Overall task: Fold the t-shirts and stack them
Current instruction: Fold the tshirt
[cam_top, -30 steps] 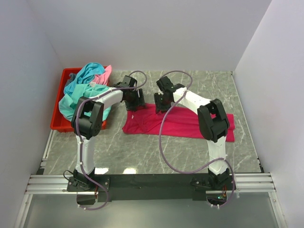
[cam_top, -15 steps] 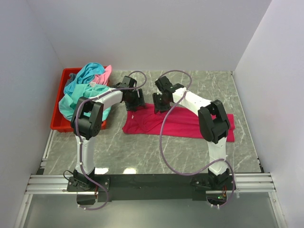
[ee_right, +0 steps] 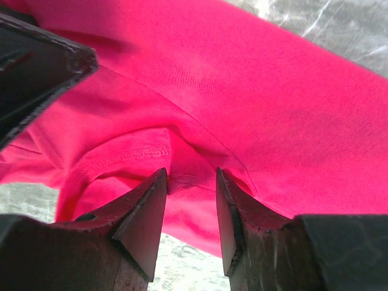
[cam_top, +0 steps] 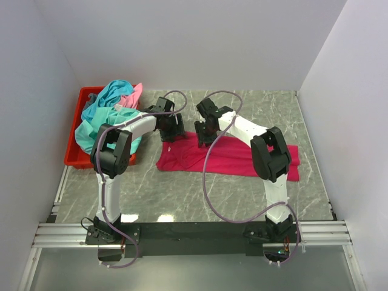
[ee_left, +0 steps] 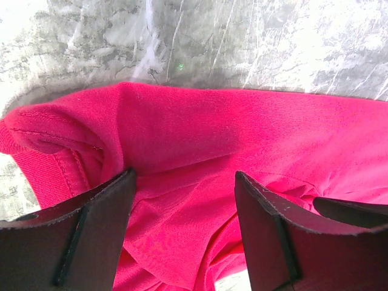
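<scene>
The magenta shirt (cam_top: 230, 156) is spread on the table, folding judged unfinished. The other shirts (cam_top: 106, 112) are heaped in the bin (cam_top: 76, 159). Over its far edge, the left gripper (ee_left: 185, 182) is set wide and the right gripper (ee_right: 191, 179) narrower, with nothing gripped

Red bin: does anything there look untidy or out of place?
Yes. The shirts lie unfolded in a crumpled heap that rises well above the bin, and some teal cloth hangs out over its right rim.

right gripper (cam_top: 205, 138) edged slightly left over magenta-red t-shirt (cam_top: 236, 159)
</scene>
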